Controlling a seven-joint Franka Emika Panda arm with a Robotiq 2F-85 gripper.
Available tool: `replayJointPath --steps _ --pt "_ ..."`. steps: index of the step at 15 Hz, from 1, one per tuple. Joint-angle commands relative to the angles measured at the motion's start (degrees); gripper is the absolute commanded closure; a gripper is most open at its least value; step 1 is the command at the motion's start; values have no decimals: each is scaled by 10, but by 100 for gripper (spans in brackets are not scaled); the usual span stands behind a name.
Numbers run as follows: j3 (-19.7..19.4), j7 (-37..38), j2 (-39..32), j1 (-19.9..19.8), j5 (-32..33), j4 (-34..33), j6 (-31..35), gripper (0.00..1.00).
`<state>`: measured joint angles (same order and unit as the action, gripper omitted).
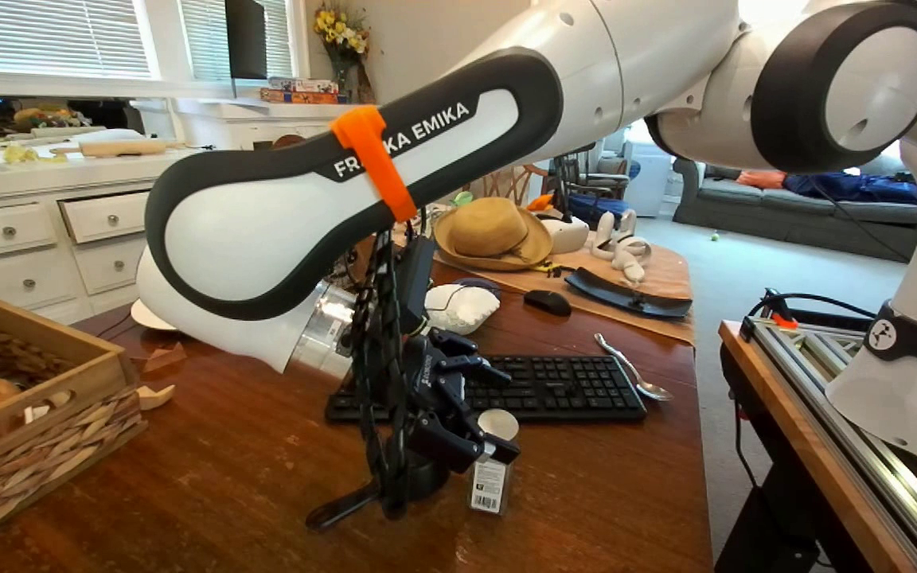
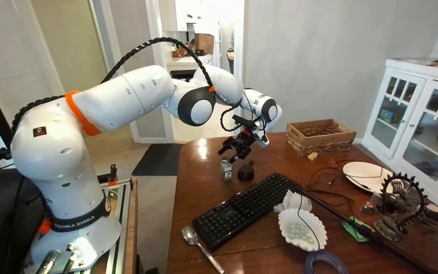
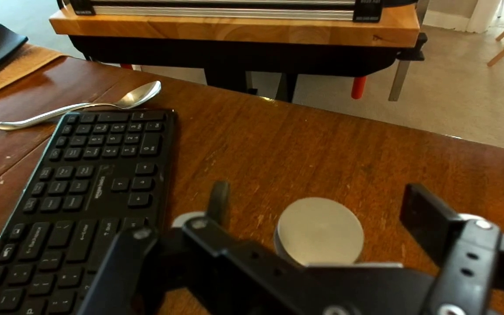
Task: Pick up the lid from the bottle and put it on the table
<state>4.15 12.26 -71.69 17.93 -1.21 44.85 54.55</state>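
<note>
The lid (image 3: 320,232) is a pale round disc, seen from above in the wrist view between my two fingers. It sits on top of the bottle, as both exterior views show (image 1: 498,424) (image 2: 225,160). The bottle (image 2: 226,172) stands upright on the glossy reddish-brown table (image 3: 269,148); its label (image 1: 488,485) shows below a finger. My gripper (image 3: 316,199) is open, with visible gaps on both sides of the lid. In the exterior views the gripper (image 1: 501,412) (image 2: 227,155) is tilted, close above and beside the bottle's top. The bottle's body is hidden in the wrist view.
A black scoop (image 2: 246,172) lies beside the bottle. The black keyboard (image 3: 116,175) lies close by, with a silver spoon (image 3: 138,95) past its end. A wooden basket (image 1: 37,414) stands farther off. The table's edge runs behind the bottle in the wrist view.
</note>
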Motion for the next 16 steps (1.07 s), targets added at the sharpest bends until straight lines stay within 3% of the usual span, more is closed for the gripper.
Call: replayJointPath --steps 1,4,8,9,10,11,13,14,16 --pt "2 -2 -23 6 0 -32 -14 0" --pt "2 -1 -23 6 -1 -29 -12 3" --pt "2 -1 -22 5 -3 -26 -10 33" --pt "2 -1 -22 4 -3 -25 -10 48" --pt "2 -1 -22 5 -3 -25 -10 53" --pt "2 0 -22 5 -3 -25 -10 64" --pt "2 -1 -22 4 -3 -25 -10 72" --pt "2 -1 -22 4 -2 -25 -10 70" --pt "2 -1 -22 5 -2 -24 -10 80"
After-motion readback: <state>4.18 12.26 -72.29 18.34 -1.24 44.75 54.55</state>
